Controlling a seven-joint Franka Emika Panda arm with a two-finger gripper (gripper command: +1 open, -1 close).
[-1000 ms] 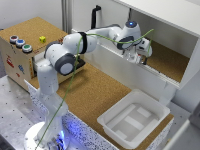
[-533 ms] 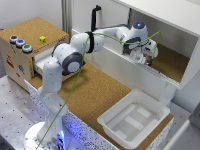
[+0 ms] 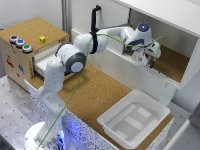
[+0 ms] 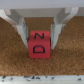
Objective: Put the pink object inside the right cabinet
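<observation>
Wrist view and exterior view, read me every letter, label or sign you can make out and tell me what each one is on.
"N" and "D": black letters on the pink block between the claw fingers, wrist view; the lower one lies sideways.
Red markings on the wooden drawer box front, exterior view: too small and blurred to read.
Coloured buttons on top of that box: no text legible.
Nothing else readable.

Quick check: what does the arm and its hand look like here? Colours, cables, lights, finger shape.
The arm is white with rounded segments and dark grey joint rings. A thin green cable runs along it from the base up to the wrist, where a blue light glows; more blue light shows at the base. The hand has two slim pale grey fingers, narrow and straight in the wrist view.
</observation>
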